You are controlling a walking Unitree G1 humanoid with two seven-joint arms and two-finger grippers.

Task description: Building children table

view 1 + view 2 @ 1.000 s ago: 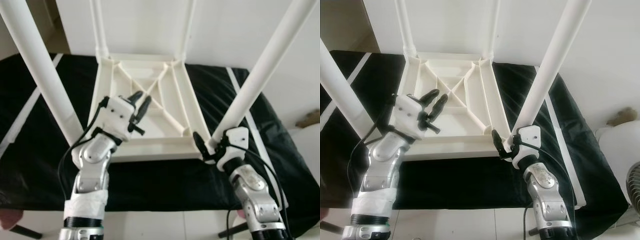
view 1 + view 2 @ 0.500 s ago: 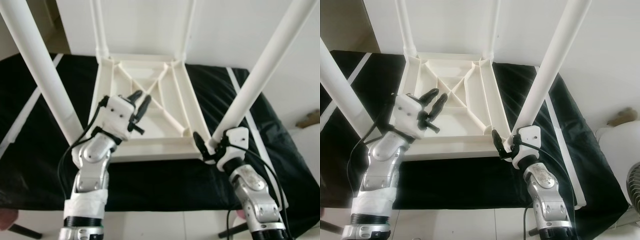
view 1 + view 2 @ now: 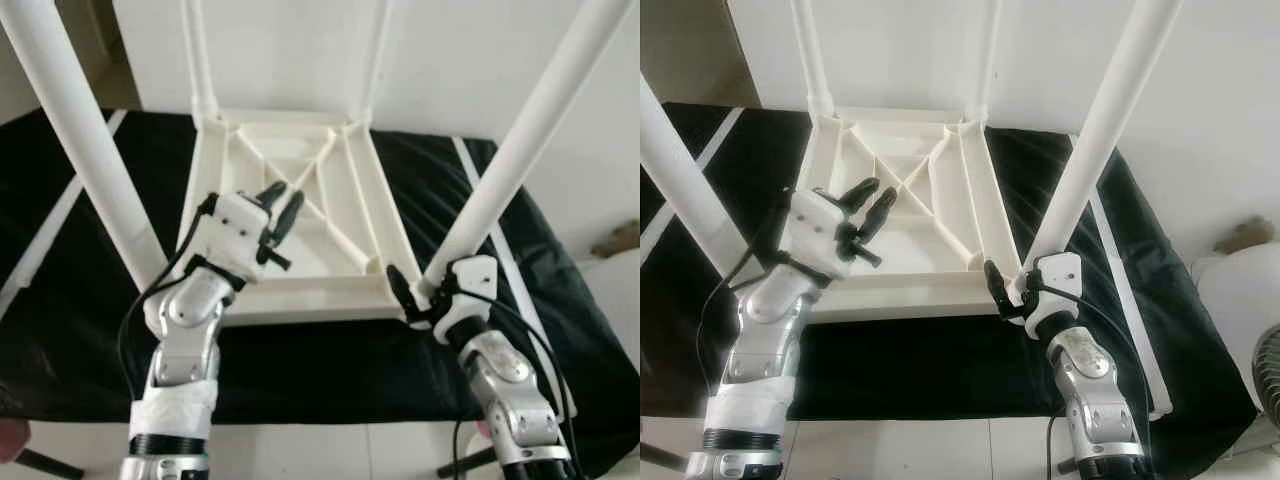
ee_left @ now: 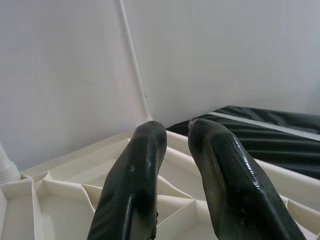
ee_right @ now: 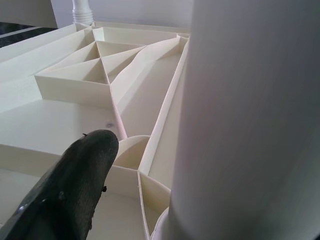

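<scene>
A white plastic children's table [image 3: 300, 292] lies upside down on a black mat, its ribbed underside facing up and its legs standing upward. My left gripper [image 3: 280, 203] hovers over the left part of the underside, its fingers [image 4: 132, 180] a little apart with nothing between them. My right gripper [image 3: 420, 290] is at the foot of the near right leg [image 3: 520, 150], open around it. One black finger [image 5: 75, 185] shows beside the leg [image 5: 240, 115]; the other is hidden behind it. The near left leg [image 3: 85, 140] rises just left of my left arm.
The black mat [image 3: 300, 370] with white stripes covers a raised worktop under the table. Two thin far legs [image 3: 200, 50] stand close to a white wall. A fan's edge [image 3: 1268, 370] and a brown object [image 3: 620, 238] sit at the right. Pale floor lies nearest me.
</scene>
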